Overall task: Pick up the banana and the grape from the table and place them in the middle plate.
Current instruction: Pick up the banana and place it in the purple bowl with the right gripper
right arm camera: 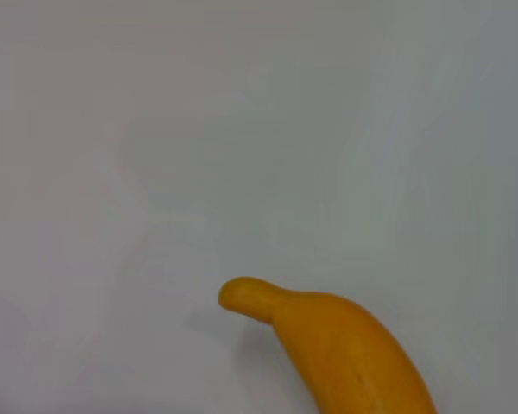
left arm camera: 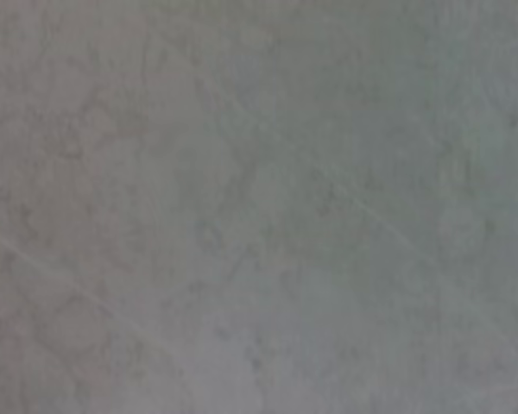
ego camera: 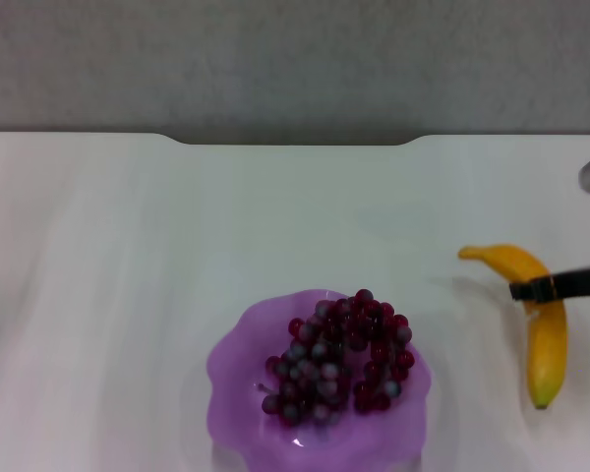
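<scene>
Right gripper (ego camera: 541, 289) sits over the banana's (ego camera: 543, 317) middle; I can't tell whether it pinches yet. Banana lies on the table (ego camera: 128, 256), right of the middle plate (ego camera: 238, 366) holding the grape (ego camera: 336, 356). I'd grip mid-length, square.

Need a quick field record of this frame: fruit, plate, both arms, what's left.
grapes: dark red-purple grape bunch lying in the plate
plate: translucent purple scalloped plastic dish, near edge of the white tabletop
banana: curved yellow-orange banana on the table, right of the plate, apart from it
right gripper: a dark finger crosses the banana's upper half; grip state unclear
left gripper: not in view
remaining: banana not yet in plate
</scene>
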You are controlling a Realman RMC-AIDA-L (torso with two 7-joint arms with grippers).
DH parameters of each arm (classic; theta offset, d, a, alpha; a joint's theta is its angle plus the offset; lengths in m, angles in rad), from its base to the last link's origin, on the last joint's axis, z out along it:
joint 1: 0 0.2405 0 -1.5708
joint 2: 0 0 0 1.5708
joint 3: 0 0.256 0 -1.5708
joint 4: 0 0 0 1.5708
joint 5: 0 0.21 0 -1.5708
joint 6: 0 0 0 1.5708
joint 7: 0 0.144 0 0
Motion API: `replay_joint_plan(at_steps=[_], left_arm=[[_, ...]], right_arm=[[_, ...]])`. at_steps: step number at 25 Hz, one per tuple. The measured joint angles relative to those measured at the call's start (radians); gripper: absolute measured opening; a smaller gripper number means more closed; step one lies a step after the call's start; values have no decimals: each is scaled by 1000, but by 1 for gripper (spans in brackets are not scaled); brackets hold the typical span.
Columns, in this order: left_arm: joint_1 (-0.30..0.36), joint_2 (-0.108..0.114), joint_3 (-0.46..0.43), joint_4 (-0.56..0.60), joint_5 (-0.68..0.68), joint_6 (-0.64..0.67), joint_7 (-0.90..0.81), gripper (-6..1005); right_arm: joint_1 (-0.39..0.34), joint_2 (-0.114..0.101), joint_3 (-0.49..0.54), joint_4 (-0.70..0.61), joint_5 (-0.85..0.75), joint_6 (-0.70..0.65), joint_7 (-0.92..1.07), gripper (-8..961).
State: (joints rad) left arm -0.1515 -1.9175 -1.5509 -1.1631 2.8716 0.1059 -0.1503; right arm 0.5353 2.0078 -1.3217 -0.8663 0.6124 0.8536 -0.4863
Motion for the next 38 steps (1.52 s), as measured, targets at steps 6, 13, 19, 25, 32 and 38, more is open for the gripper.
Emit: replay_joint_plan(at_steps=[6,13,19,25,32,38], left_arm=[[4,0,-4,0,0,0,0,879],[4,0,-5,2,0,-6,0,879],[2,0,-6,2,0,-24,9,879],[-3,0,-6,2,0,-25,12,879],[-4,0,-8,-3,0,-25,12,879],[-6,0,-8,-2,0,-26,12,879]], right_arm=[[-122,2,-2,-299,6,104,5,519],[-168,4,-81,-505,48,216,2,518],[-166,3,-214,-603,84,273,-3,518],[-139,2,-307,-639,85,305,1,519],[-96,4,-392,-625,86,307,2,519],[-58,3,-442,-586,123,297,-2,518]])
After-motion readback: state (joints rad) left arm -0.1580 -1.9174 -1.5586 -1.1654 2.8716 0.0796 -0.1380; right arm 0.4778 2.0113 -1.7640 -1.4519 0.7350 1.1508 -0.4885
